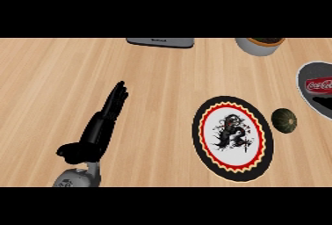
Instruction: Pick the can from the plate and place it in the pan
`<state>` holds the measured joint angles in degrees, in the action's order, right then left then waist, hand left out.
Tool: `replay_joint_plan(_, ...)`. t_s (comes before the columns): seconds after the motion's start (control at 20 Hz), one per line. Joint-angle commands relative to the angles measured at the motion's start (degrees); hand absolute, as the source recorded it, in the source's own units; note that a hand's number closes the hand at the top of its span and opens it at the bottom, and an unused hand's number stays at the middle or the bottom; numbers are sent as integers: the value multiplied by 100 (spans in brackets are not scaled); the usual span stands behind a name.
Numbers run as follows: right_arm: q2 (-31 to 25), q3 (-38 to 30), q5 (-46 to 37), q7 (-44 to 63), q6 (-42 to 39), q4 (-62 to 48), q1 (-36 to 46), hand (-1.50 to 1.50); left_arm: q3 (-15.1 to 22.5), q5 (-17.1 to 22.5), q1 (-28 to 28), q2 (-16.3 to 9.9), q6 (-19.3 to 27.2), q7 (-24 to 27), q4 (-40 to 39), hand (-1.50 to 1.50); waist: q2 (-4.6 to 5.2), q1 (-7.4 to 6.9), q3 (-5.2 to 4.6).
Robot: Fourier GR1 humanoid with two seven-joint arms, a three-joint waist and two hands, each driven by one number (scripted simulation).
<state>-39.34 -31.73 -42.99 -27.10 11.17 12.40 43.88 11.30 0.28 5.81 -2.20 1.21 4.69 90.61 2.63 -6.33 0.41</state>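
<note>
Head view shows the plate (232, 138), black-rimmed with a red and yellow band and a dark figure on its white middle, lying bare on the wooden surface (77, 66) with no can on it. The can (320, 85), red with white lettering, lies on its side inside the pan (303, 79) at the right edge, where only part of the pan's grey rim and dark floor show. So, judging by how things lie, the placing step looks done, and what remains is at most a withdrawal. The left hand (97, 132) is in the lower left, well apart from the plate, its fingers straight and pointing up the surface, grasping nothing; it looks at rest. The right hand shows only in part, its black fingers at the right edge, over the pan just below the can. A small dark green round thing, perhaps a squash (284, 119), sits just beside the plate's right rim, between plate and pan. At the top edge are a grey flat object (160, 41) and a pale bowl (261, 45) with something dark in it. If any move is due, it calls for keeping clear of the pan so the can is not knocked.
</note>
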Motion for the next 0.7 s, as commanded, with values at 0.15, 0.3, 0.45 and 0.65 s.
replay_joint_plan(0.15, 127, -176, 205, -221, -466, -244, 393, -150, 78, -1, 10, 97, 14, -49, 14, 0, 0, -22, 27)
replay_joint_plan(0.3, 124, -709, 758, -771, -512, -182, 301, -150, -100, 48, 29, -6, -4, 35, -47, 0, -33, 155, 27)
replay_joint_plan(0.45, -31, -1050, 1099, -779, -746, -245, 404, -150, 42, -20, -263, 12, -23, 155, -64, 0, -34, 115, 24)
replay_joint_plan(0.65, -334, -1336, 1410, -792, -1449, -408, 397, -150, -160, 80, 16, -19, -38, 60, -230, 0, -16, 214, 19)
